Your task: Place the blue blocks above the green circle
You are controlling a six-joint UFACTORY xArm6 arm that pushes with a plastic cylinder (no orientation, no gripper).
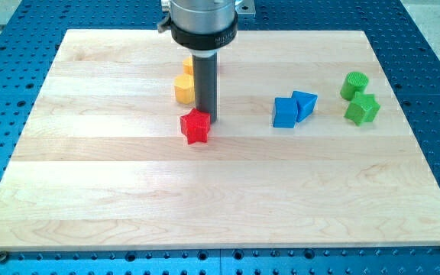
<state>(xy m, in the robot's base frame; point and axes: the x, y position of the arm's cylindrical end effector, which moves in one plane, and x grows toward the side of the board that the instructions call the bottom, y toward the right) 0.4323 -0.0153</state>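
Two blue blocks lie touching at the view's right of centre: a blue cube-like block (pixel 285 112) and a blue triangular block (pixel 305 103) at its right. The green circle (pixel 354 84) is a green cylinder near the board's right side, with a green star-shaped block (pixel 363 109) just below it. The blue blocks are left of the green circle and slightly below its level. My tip (pixel 207 121) is far to their left, touching the upper right edge of a red star block (pixel 195 126).
A yellow hexagon block (pixel 184 88) and another yellow block (pixel 189 66) behind it sit just left of my rod. The wooden board (pixel 128 191) lies on a blue perforated table.
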